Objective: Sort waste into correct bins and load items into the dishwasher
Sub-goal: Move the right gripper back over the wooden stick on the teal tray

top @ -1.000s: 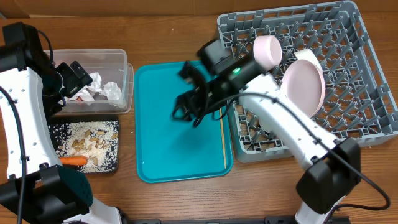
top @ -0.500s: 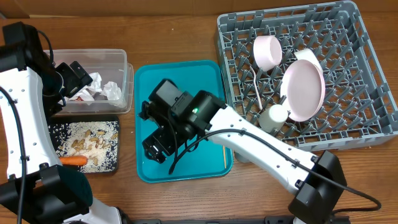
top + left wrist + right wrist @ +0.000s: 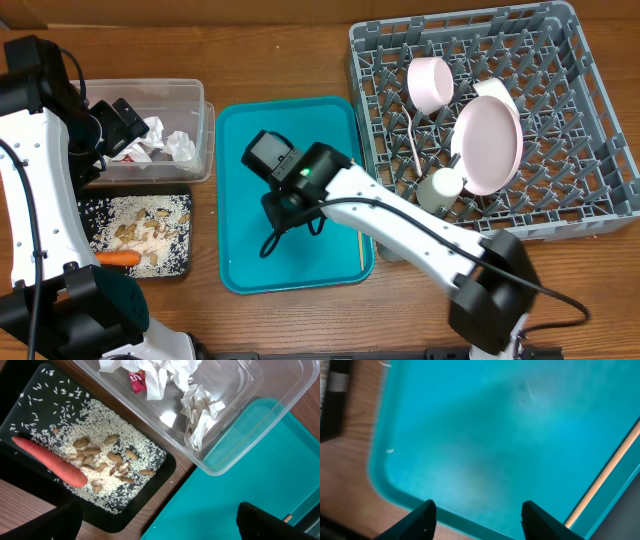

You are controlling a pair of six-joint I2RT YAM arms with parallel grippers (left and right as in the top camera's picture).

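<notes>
The brown wooden table (image 3: 290, 50) filled the overhead view. The grey rack (image 3: 560, 60) took its far right corner. The teal tray (image 3: 240, 180) lay in the middle, touching the rack's left wall, with a thin pale stick (image 3: 357, 225) along its right edge. Left of it stood the clear tub (image 3: 195, 130), and the black tray (image 3: 85, 215) lay just in front of that.

The right gripper (image 3: 480, 520) hung over the middle of the teal tray. Its fingers were about half open with nothing between them. It was well apart from the rack on its right and from both bins on its left. The left gripper (image 3: 155, 525) hovered above the tub. It was wide open and empty, and both bins showed below it in the wrist view.

In the rack the plate (image 3: 490, 150) stood on edge. The bowl (image 3: 432, 82) lay tipped on its side beyond it, and the cup (image 3: 445, 185) sat at the plate's left rim. The fork (image 3: 412, 135) stood between the bowl and the cup.

Crumpled napkins (image 3: 197, 407) and the red wrapper (image 3: 137, 381) lay in the tub. The carrot (image 3: 50, 462) lay in the black tray, just up from the left finger, beside the scraps (image 3: 107, 457) on a bed of grains (image 3: 95, 420).
</notes>
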